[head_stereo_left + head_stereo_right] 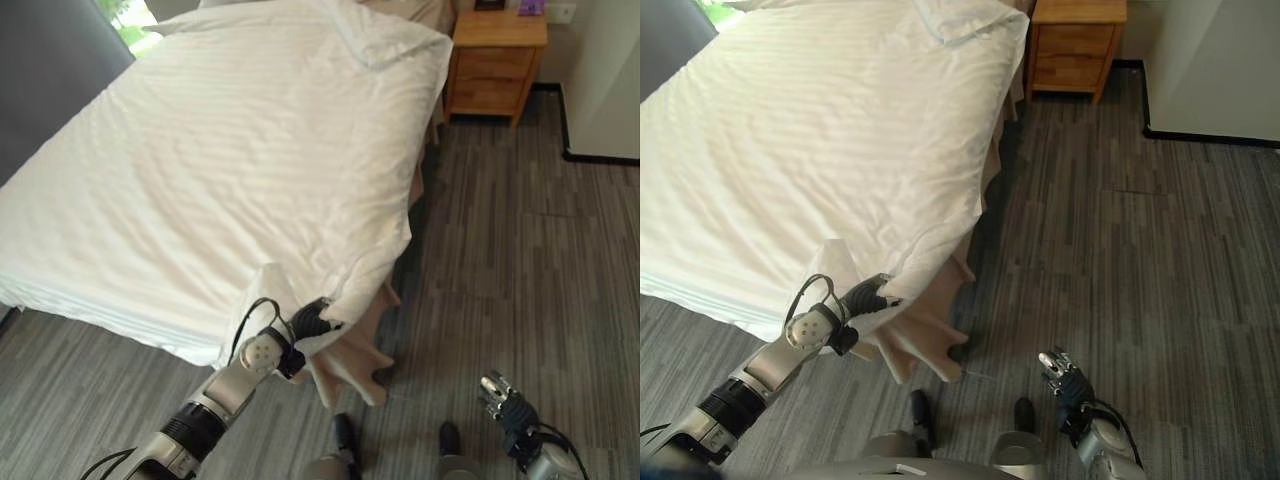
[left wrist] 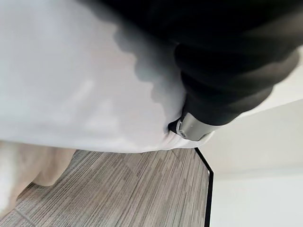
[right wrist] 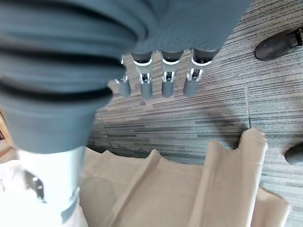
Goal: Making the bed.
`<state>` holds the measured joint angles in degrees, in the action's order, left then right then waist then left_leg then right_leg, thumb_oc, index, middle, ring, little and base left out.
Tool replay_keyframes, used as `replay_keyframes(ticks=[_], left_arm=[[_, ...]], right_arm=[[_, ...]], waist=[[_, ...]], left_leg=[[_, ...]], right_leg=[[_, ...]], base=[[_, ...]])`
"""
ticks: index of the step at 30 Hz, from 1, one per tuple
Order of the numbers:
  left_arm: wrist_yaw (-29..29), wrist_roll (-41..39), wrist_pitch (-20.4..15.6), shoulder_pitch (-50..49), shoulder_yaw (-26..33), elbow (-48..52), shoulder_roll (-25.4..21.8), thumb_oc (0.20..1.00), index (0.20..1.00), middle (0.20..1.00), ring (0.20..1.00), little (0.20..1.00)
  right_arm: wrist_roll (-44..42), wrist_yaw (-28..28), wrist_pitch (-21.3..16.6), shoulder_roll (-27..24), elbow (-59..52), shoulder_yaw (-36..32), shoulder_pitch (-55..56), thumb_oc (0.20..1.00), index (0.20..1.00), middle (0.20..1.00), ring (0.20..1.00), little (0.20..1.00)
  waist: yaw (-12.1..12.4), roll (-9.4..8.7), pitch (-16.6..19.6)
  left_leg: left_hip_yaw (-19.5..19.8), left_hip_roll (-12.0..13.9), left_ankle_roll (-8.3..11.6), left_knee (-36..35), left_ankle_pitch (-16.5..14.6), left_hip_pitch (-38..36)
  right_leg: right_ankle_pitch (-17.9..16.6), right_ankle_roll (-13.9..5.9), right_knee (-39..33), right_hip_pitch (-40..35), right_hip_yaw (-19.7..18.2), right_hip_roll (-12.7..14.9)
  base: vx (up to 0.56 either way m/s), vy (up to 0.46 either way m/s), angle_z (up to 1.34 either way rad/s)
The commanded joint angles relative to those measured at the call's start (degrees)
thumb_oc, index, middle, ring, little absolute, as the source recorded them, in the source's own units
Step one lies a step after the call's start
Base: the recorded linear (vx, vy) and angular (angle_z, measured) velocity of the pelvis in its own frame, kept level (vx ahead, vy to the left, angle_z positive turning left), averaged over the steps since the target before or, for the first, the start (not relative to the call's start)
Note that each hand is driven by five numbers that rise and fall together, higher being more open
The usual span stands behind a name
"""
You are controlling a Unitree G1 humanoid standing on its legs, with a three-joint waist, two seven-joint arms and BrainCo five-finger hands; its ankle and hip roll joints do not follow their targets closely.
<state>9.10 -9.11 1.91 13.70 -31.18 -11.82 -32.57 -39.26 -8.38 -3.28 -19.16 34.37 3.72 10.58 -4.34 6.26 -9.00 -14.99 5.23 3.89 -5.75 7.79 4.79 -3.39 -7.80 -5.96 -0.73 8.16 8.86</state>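
Observation:
A white striped duvet (image 1: 230, 160) covers the bed, and its near right corner (image 1: 345, 285) hangs over the bed's edge. My left hand (image 1: 313, 320) is at that corner, shut on the duvet's hem, and a fold of white cloth lies beside its wrist. In the left wrist view a finger (image 2: 191, 128) curls into the white cloth (image 2: 80, 85). My right hand (image 1: 1064, 379) hangs low over the floor, away from the bed, open, with its fingers (image 3: 165, 85) straight and nothing in it.
A beige bed skirt (image 1: 350, 365) droops to the floor below the held corner. A pillow (image 1: 385, 35) lies at the head of the bed. A wooden nightstand (image 1: 497, 60) stands beside it. A white wall (image 1: 605, 80) lies at the right, with grey carpet (image 1: 510, 260) between.

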Motion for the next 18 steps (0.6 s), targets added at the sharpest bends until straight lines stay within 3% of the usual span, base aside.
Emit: replay_keyframes(ticks=[1,6,10,11,13,15,18], left_arm=[[3.35,-8.38,-5.54,4.59,-5.4,7.61,6.11,1.0,1.0,1.0,1.0,1.0],[6.08,-13.35,-5.88,1.37,0.37,18.8,-1.87,1.0,1.0,1.0,1.0,1.0],[9.97,-19.63,-5.83,-3.43,6.82,29.86,-13.35,1.0,1.0,1.0,1.0,1.0],[10.01,-19.74,-5.67,-3.73,7.13,30.18,-13.56,1.0,1.0,1.0,1.0,1.0],[11.34,-22.36,-5.78,-4.5,8.87,33.74,-18.94,1.0,1.0,1.0,1.0,1.0],[11.34,-22.45,-5.67,-4.72,9.11,33.97,-19.12,1.0,1.0,1.0,1.0,1.0],[10.93,-26.64,-7.02,-3.69,11.26,36.71,-24.18,1.0,1.0,1.0,1.0,1.0]], right_arm=[[-0.2,0.43,-2.44,-1.51,-2.07,-2.44,-0.19,1.0,1.0,1.0,1.0,1.0],[0.55,0.29,-2.68,-1.96,0.8,-4.81,0.2,1.0,1.0,1.0,1.0,1.0],[0.85,-0.85,-2.84,-2.59,4.46,-5.72,-0.84,1.0,1.0,1.0,1.0,1.0],[0.83,-0.89,-2.87,-2.54,4.54,-5.59,-0.92,1.0,1.0,1.0,1.0,1.0],[0.32,-1.3,-3.01,-2.78,6.44,-5.35,-1.5,1.0,1.0,1.0,1.0,1.0],[0.3,-1.35,-3.07,-2.72,6.54,-5.24,-1.6,1.0,1.0,1.0,1.0,1.0],[-0.32,-2.14,-3.19,-2.65,8.5,-3.85,-1.9,1.0,1.0,1.0,1.0,1.0]], waist=[[-0.91,2.05,0.22],[-0.14,3.89,1.05],[0.94,5.24,1.8],[0.84,5.15,1.76],[1.17,5.46,2.08],[1.11,5.36,2.02],[1.43,5.16,2.29]], left_leg=[[2.82,-1.42,-0.58,0.75,-1.46,-2.51],[3.24,-1.74,-0.46,0.75,-1.41,-2.95],[3.47,-1.69,-0.15,0.75,-1.25,-3.48],[3.45,-1.68,-0.14,0.75,-1.26,-3.51],[3.41,-1.57,0.03,0.75,-1.27,-3.88],[3.38,-1.57,0.04,0.75,-1.28,-3.92],[3.47,-1.46,0.32,0.75,-1.29,-4.41]], right_leg=[[-0.27,-0.46,0.96,0.37,-0.84,-0.36],[0.04,-0.44,0.96,-0.39,-0.63,-0.13],[0.25,-0.3,0.96,-1.18,-0.31,-0.25],[0.25,-0.29,0.96,-1.2,-0.32,-0.26],[0.33,-0.25,0.96,-1.59,-0.43,-0.42],[0.33,-0.25,0.96,-1.62,-0.45,-0.42],[0.32,-0.19,0.96,-1.98,-0.28,-0.7]], base=[[0.01,-0.006,0.03],[0.0,-0.004,0.03],[-0.01,-0.014,0.08],[-0.01,-0.032,0.0],[0.0,0.0,0.0],[0.0,0.0,0.0],[0.0,-0.042,0.01]])
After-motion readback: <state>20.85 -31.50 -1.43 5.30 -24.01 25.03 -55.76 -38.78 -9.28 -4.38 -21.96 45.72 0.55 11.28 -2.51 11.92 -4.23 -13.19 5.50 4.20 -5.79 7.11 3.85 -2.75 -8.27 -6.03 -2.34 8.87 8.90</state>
